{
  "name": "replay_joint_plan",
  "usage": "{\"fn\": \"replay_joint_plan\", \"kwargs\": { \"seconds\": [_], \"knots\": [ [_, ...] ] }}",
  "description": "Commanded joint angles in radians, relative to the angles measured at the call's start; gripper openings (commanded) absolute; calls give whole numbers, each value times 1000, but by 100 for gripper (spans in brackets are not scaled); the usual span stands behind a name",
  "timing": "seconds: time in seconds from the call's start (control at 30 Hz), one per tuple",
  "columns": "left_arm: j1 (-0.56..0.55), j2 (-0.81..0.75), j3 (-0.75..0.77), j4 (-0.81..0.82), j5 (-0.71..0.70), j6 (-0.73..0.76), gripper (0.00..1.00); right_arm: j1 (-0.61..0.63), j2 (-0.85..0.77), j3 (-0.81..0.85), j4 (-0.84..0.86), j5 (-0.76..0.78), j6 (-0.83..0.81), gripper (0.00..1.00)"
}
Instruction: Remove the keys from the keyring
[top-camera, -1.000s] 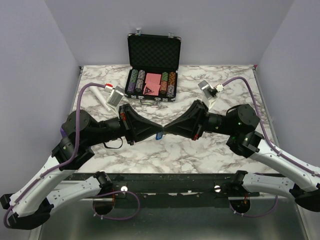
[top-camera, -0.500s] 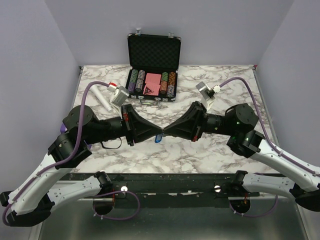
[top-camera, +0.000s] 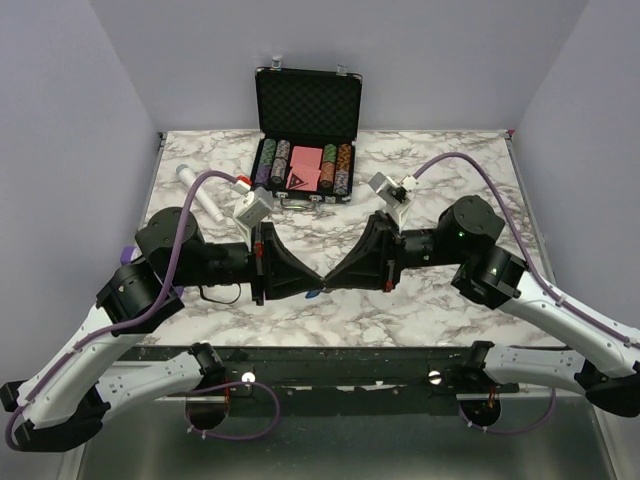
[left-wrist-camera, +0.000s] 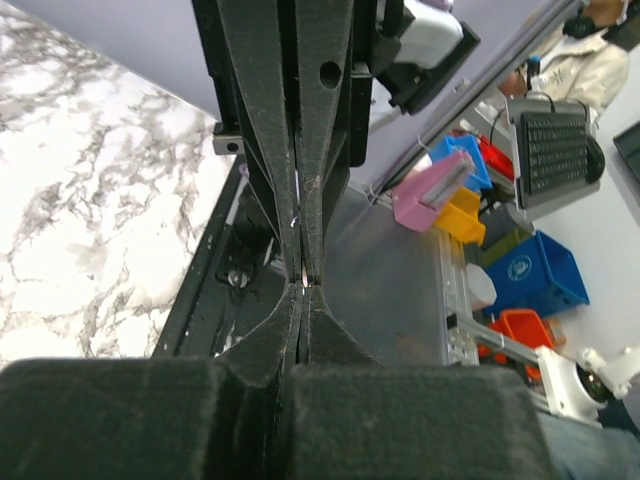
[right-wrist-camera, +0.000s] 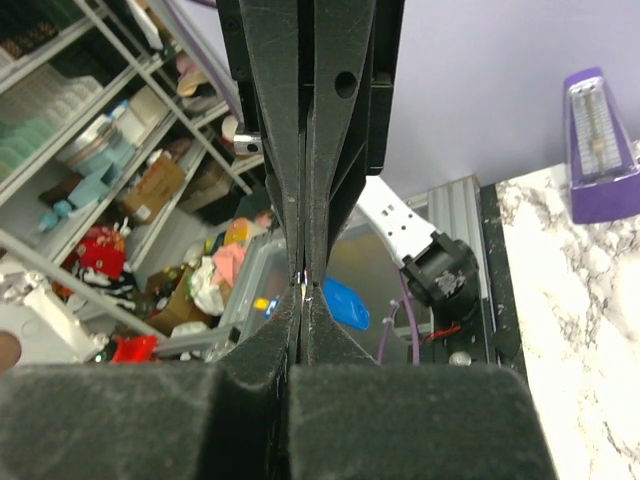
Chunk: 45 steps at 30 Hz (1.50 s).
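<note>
**Operator:** When the top view is read first, where is the keyring relative to the left gripper (top-camera: 315, 284)?

**Technician:** A speck of blue, the keyring (top-camera: 314, 291) tag, shows just under the left gripper's tip, above the marble table (top-camera: 420, 300). The right gripper (top-camera: 330, 282) meets the left gripper tip to tip. The open chip case (top-camera: 305, 165) lies beyond the left gripper, well apart from it. The jaw state is too small to read in this view.

**Operator:** What does the left wrist view add?

**Technician:** The left gripper (left-wrist-camera: 303, 297) fills the bottom edge, its jaws pressed together. The right gripper (left-wrist-camera: 303, 262) stands at the top edge, jaws likewise pressed together, its tip against the left gripper's tip. A thin pale metal sliver (left-wrist-camera: 302, 275) runs in the seam from one tip to the other, pinched by both. Whether it is a key or the ring wire cannot be told.

**Operator:** And the right wrist view?

**Technician:** The arrangement is mirrored. The right gripper (right-wrist-camera: 303, 302) is at the bottom and the left gripper (right-wrist-camera: 303, 268) at the top, both closed flat. The bright metal sliver (right-wrist-camera: 303, 286) sits at the left gripper's tip, exactly where the two tips meet. The blue tag cannot be picked out with certainty here.
</note>
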Motion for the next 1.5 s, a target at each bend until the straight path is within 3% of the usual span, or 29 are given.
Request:
{"fn": "replay_joint_plan", "kwargs": {
  "seconds": [0.0,0.73,0.77,0.87,0.93,1.0,1.1,1.3,1.47],
  "knots": [
    [-10,34,19,-47,168,48,0,0,55,53,-76,-32,-60,1],
    [-12,138,82,-209,340,193,0,0,244,314,-469,-122,-304,1],
    [-10,140,88,-211,340,196,2,0,253,326,-484,-115,-313,1],
    [-9,141,114,-225,317,203,28,0,262,341,-512,-90,-333,1],
    [-9,132,128,-231,288,204,51,2,255,338,-508,-76,-333,1],
    [-10,120,135,-237,239,200,66,0,236,317,-488,-67,-319,1],
    [-9,94,145,-243,176,192,72,0,212,288,-455,-61,-293,1],
    [-6,22,135,-237,-22,157,71,0,167,249,-420,-9,-266,1],
    [-6,-98,16,-162,-233,74,71,0,132,223,-391,63,-237,1]
  ]
}}
